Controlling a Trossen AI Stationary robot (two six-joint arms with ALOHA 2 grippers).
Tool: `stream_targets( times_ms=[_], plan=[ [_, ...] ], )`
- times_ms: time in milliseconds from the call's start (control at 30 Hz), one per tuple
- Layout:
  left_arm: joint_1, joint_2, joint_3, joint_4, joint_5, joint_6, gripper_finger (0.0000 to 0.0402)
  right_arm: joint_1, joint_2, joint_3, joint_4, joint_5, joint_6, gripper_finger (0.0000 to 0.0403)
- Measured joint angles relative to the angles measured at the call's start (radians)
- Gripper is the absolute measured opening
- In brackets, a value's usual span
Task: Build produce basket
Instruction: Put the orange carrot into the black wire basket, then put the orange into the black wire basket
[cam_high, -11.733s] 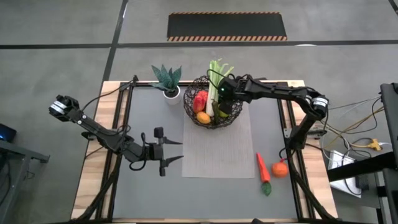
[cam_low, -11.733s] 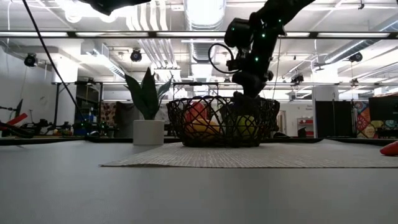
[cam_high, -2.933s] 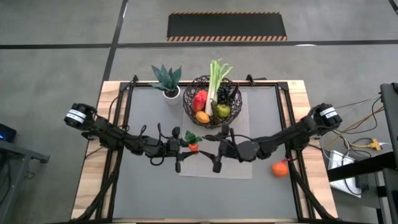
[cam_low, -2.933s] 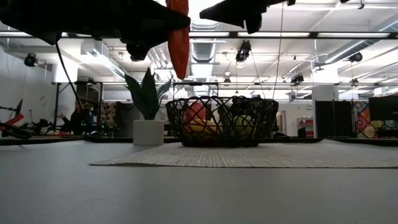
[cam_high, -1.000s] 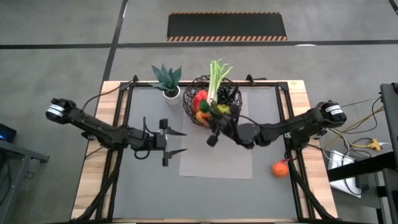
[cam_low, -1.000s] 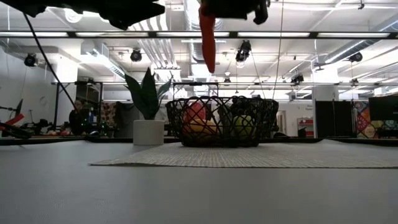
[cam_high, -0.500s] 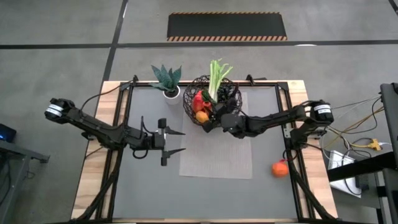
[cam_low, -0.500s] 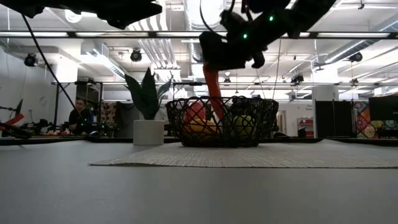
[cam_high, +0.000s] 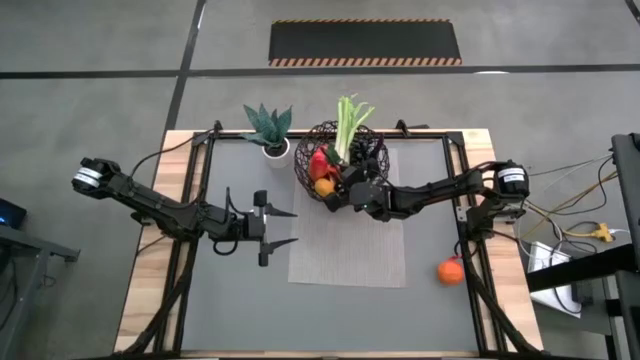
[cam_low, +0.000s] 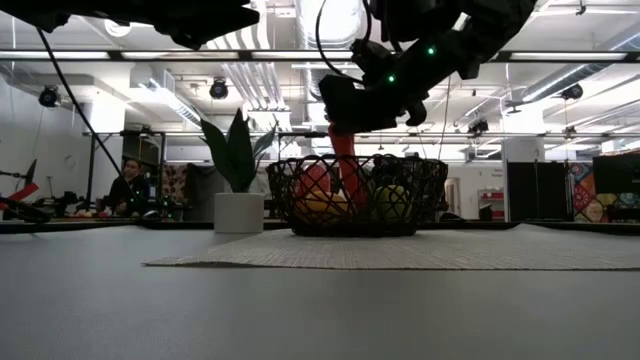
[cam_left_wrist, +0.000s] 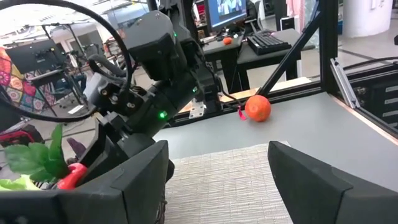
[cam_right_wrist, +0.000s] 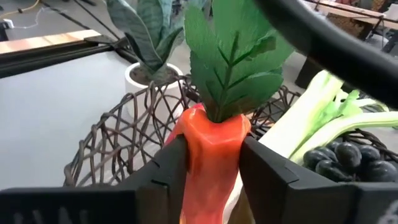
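Right pincer (cam_right_wrist: 211, 163) has lowered the clamped carrot (cam_right_wrist: 210, 155) into the basket (cam_low: 358, 195) — orange-red, leafy green top; left pincer (cam_high: 272, 227) apart.

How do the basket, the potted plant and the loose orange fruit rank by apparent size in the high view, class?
1. Basket, clearly the largest.
2. Potted plant, leaves included.
3. Orange fruit, the smallest.

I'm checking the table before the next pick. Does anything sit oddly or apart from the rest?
One orange fruit lies alone on the bare table by the right edge, far from the basket. Nothing is spilled or damaged.
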Motion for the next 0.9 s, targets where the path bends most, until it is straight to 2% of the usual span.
stream_targets(
  times_ms=[267,433,733,900],
  plan=[
    [0.000,0.000,-0.001,0.003,0.000,-0.003,0.0258,0.000,-0.001,0.000,0.000,-0.002,-0.002,0.0214],
    [0.000,0.000,-0.007,0.005,0.000,-0.005,0.0258,0.001,-0.020,0.000,-0.006,-0.004,-0.014,0.0256],
    [0.000,0.000,-0.014,0.025,0.000,-0.021,0.0258,0.009,-0.131,0.000,-0.118,-0.026,-0.002,0.0274],
    [-0.002,0.000,-0.014,0.026,0.000,-0.127,0.0258,0.070,-0.264,0.000,-0.283,-0.187,0.063,0.0268]
  ],
)
